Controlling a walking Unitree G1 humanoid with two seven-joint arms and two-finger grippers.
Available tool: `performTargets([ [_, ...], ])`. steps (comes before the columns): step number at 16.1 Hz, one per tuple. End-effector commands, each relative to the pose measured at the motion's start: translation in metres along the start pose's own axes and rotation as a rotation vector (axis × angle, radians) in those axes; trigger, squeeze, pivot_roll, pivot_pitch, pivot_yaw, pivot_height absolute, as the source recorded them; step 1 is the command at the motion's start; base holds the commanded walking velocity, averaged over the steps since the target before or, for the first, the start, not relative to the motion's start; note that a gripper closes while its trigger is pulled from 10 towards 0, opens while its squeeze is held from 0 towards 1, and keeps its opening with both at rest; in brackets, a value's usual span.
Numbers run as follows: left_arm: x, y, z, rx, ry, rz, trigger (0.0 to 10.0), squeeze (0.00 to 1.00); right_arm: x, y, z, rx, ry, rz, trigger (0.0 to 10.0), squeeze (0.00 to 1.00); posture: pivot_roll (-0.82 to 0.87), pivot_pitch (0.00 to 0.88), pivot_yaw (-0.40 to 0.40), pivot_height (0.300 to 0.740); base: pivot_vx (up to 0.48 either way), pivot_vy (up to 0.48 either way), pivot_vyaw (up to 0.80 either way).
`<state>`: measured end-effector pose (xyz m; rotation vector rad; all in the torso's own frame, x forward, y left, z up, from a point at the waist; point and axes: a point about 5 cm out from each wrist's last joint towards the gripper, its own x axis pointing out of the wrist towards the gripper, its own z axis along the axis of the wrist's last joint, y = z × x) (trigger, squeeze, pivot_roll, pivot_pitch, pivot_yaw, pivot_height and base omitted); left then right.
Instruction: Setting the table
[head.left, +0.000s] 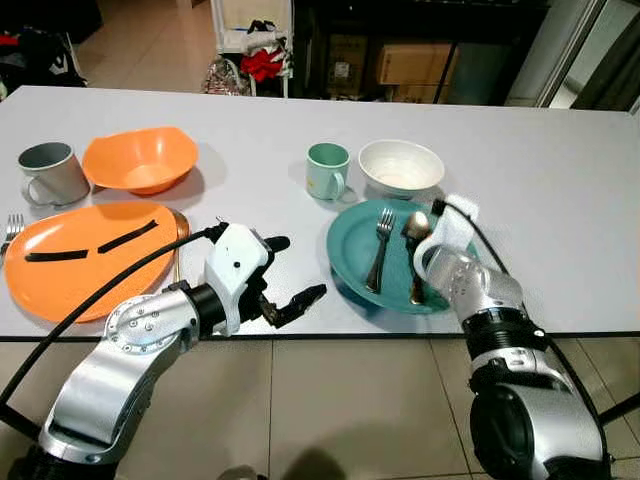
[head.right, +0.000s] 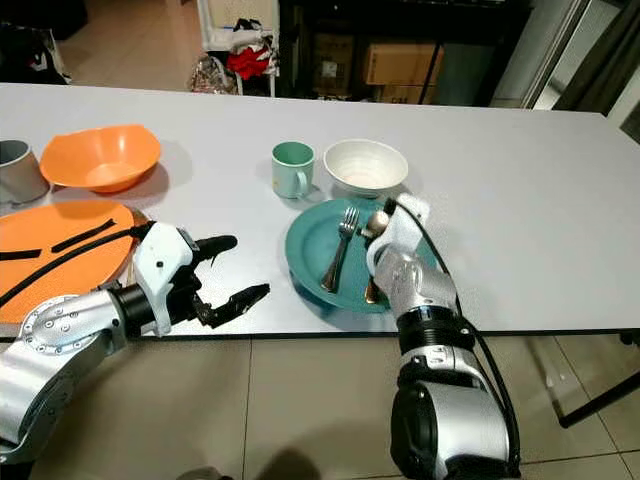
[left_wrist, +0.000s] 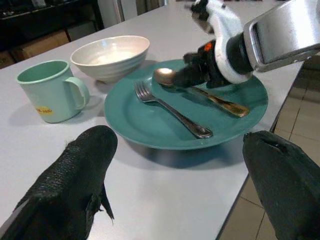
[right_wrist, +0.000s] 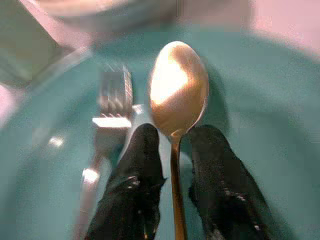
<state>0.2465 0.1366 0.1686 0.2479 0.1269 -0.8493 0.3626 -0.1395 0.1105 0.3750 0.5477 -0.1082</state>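
Table (head.left: 560, 180): white, long; near edge runs just under the teal plate and the orange plate, tiled floor below it. Bare surface lies open on the far right and between the two plates.

Teal plate (head.left: 352, 262): round, at the near edge, right of centre. Holds a fork (head.left: 381, 248) and a spoon (head.left: 414, 238) side by side.

Spoon: gold-toned, shiny bowl; long axis runs near to far, bowl at the far end toward the white bowl (head.left: 400, 166), handle toward the table's near edge. Fork: silver, roughly parallel, tines far, just left of the spoon.

Right claw (right_wrist: 172, 150): over the plate, one finger on either side of the spoon's neck, close to it; firm contact cannot be told.

Left claw (head.left: 292, 275): fingers spread wide, holding nothing, at the near edge between the plates.

Green mug (head.left: 327, 170): just left of the white bowl.

Orange plate (head.left: 85, 255): near left, two black strips on it. Orange bowl (head.left: 140, 158) and grey mug (head.left: 52, 172): far left.
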Motion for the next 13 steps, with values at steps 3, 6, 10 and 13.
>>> performTargets([
  [3, 0.000, 0.004, 0.004, -0.027, -0.040, 0.098, 10.0, 0.00, -0.028, 0.005, 0.018, -0.075, -0.065, 0.029, 10.0, 1.00, 0.07, 0.000, -0.062, 0.740, 0.000, 0.000, 0.00],
  [6, -0.004, 0.009, 0.000, -0.071, -0.079, 0.300, 10.0, 0.00, -0.063, -0.004, 0.004, -0.236, -0.065, 0.060, 10.0, 1.00, 0.07, 0.000, -0.066, 0.740, 0.000, 0.000, 0.00],
  [10, -0.003, 0.013, -0.008, -0.088, -0.092, 0.554, 10.0, 0.02, -0.099, -0.017, -0.008, -0.417, -0.246, 0.108, 10.0, 1.00, 0.06, 0.000, -0.046, 0.740, 0.000, 0.000, 0.00],
  [13, 0.007, 0.012, -0.008, -0.078, -0.087, 0.599, 10.0, 0.01, -0.107, -0.032, -0.010, -0.431, -0.423, 0.067, 10.0, 1.00, 0.03, 0.000, -0.016, 0.740, 0.000, -0.476, 0.00],
])
